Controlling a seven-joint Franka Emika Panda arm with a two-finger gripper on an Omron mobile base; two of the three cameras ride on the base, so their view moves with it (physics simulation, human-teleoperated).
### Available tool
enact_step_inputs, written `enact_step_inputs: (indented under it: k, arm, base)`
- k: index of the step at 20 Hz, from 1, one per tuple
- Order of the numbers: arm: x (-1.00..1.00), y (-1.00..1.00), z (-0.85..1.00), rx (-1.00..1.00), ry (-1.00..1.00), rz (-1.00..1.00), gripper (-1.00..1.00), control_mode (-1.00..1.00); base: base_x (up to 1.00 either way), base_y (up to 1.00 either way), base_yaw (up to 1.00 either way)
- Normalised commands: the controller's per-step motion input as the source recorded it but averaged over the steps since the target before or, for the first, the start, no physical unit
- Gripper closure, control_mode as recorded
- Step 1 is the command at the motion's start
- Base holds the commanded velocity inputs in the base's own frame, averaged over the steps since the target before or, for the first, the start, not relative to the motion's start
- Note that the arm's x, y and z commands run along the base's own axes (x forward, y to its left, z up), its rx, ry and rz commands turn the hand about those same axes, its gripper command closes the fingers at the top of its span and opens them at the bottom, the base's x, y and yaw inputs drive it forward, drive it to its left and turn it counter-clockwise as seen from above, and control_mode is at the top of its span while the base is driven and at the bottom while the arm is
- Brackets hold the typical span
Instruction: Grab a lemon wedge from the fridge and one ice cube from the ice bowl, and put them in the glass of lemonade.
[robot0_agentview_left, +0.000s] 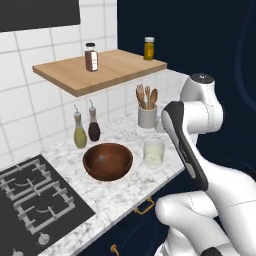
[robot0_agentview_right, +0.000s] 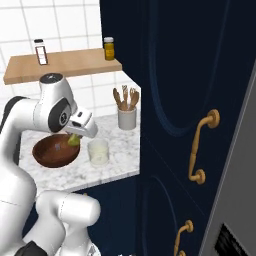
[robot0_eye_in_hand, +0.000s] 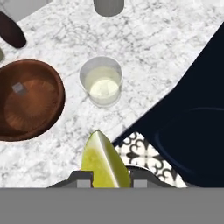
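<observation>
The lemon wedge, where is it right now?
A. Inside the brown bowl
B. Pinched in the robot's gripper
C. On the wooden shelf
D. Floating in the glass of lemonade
B. In the hand view the lemon wedge sits between the two finger tips of the gripper, above the marble counter, short of the glass of lemonade and beside the ice bowl.

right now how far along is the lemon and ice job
Done: the yellow lemon wedge is out of the fridge, clamped in the gripper. In hand: it hangs above the marble counter, short of the clear glass of pale lemonade, not dropped in yet. Left: release the wedge into the glass, then fetch the small pale ice cube lying in the dark brown wooden bowl.
</observation>
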Motion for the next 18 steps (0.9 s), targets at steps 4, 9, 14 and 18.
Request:
enact_step_inputs:
  k: [4, 9, 14, 18]
  arm:
    - [0.46, 0.01, -0.55, 0.0, 0.0, 0.01, 1.0, -1.0]
    - [0.19, 0.14, -0.43, 0.0, 0.0, 0.0, 1.0, -1.0]
    - [0.09, 0.04, -0.21, 0.0, 0.0, 0.0, 1.0, -1.0]
    - [0.2, 0.0, -0.15, 0.0, 0.0, 0.0, 1.0, -1.0]
  base:
    - [0.0, 0.0, 0.0]
    - [0.0, 0.0, 0.0]
    - [0.0, 0.0, 0.0]
    - [0.0, 0.0, 0.0]
